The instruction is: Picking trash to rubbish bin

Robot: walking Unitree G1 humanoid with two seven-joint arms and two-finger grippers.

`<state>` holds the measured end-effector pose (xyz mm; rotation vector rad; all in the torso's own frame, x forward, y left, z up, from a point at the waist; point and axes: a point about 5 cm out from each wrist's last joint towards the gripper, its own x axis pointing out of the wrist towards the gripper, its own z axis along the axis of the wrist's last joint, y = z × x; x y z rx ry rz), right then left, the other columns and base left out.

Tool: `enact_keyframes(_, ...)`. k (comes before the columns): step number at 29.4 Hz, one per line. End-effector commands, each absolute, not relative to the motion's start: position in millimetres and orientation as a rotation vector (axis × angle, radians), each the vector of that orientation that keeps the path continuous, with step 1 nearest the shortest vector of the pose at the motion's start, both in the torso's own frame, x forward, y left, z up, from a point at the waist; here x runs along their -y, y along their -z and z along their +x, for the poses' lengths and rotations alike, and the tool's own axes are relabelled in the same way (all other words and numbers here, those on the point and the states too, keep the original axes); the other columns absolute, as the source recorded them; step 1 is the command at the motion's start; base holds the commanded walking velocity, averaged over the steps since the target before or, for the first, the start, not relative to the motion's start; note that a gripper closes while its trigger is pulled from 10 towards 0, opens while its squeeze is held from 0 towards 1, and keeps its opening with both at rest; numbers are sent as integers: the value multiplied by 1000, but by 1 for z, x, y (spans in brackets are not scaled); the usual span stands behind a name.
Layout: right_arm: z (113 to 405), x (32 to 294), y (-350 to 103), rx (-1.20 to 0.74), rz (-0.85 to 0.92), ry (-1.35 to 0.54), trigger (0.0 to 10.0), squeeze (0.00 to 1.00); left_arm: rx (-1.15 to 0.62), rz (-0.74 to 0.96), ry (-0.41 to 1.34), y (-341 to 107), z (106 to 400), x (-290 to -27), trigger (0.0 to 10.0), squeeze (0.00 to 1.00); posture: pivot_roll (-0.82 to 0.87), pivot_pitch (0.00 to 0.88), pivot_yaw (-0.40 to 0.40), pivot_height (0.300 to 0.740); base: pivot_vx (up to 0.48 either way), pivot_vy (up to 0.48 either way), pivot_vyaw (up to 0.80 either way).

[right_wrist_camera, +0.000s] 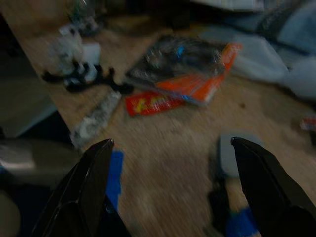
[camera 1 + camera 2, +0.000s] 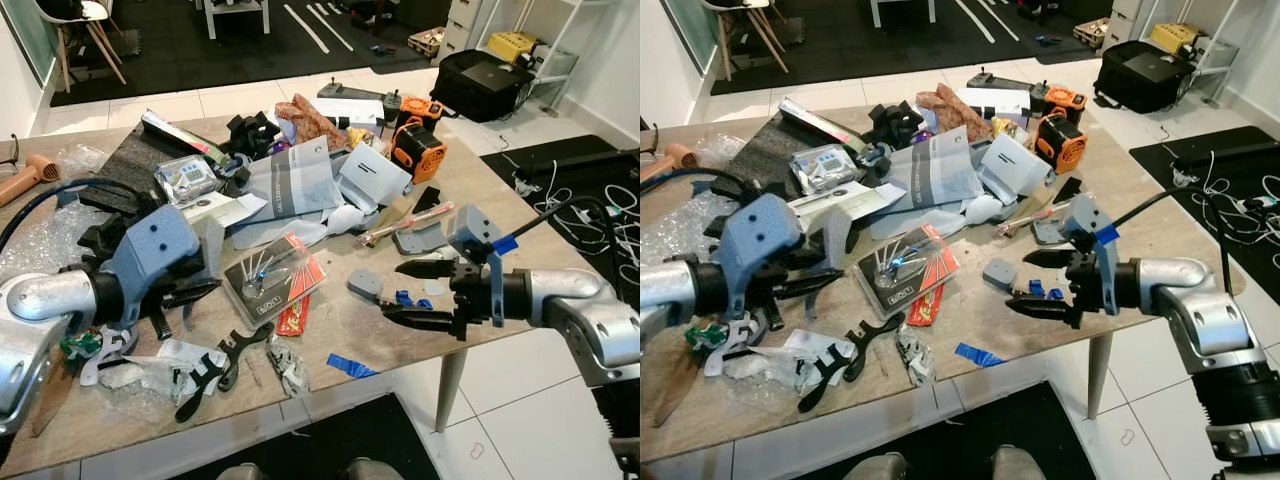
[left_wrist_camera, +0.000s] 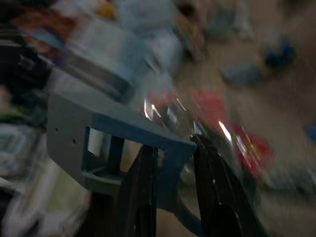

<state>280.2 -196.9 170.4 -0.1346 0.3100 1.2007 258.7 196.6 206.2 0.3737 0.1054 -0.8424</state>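
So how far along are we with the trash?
Nothing looks binned yet. The right hand hangs open and empty over the table edge near a blue tape scrap. The red wrapper, crumpled plastic and papers are left.

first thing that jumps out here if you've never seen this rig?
The wooden table buried in clutter: papers, black brackets, an orange device at the far side, and a red and orange blister pack in the middle. Then the right claw, wide open above the near right edge by some small blue pieces, and the left claw over the mess on the left.
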Motion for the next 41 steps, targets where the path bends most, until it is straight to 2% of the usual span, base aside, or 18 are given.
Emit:
enact_keyframes(1,280,194,-183,-246,-117,-1221,10000,0,-44,307,801,-209,264,-196,8980,0,-58,0,-6,740,0,0,0)
enact_keyframes(2,280,192,-187,-223,-99,-1229,10000,0,0,255,773,-209,269,-193,10000,0,-63,0,-5,740,0,0,0)
enact_keyframes(4,279,190,-191,-190,-65,-1243,10000,0,72,125,717,-209,277,-186,10000,0,-63,0,-5,740,0,0,0)
enact_keyframes(5,279,190,-191,-190,-65,-1243,10000,0,72,125,717,-209,277,-186,10000,0,-63,0,-5,740,0,0,0)
enact_keyframes(10,280,182,-191,-144,-25,-1248,10000,0,141,-118,625,-206,288,-170,10000,0,-63,0,-5,740,0,0,0)
enact_keyframes(17,287,171,-188,-85,-4,-1197,10000,0,117,-249,519,-191,300,-162,10000,0,-59,0,-7,740,0,0,0)
enact_keyframes(20,300,160,-190,-10,77,-1095,10000,0,92,-339,464,-175,307,-155,10000,0,-54,0,-11,740,0,0,0)
enact_keyframes(30,311,139,-192,62,217,-990,10000,0,98,-407,462,-162,310,-137,10000,0,-54,0,-17,740,-272,0,0)
enact_keyframes(32,310,123,-184,60,261,-984,10000,0,118,-408,456,-163,311,-135,10000,0,-57,0,-21,740,-354,0,0)
enact_keyframes(36,306,109,-175,39,276,-1030,10000,0,131,-394,463,-163,311,-131,10000,0,-60,0,-20,740,-383,0,0)
enact_keyframes(41,309,109,-174,32,249,-1031,10000,0,133,-377,483,-161,312,-128,10000,0,-68,0,-17,740,-404,0,0)
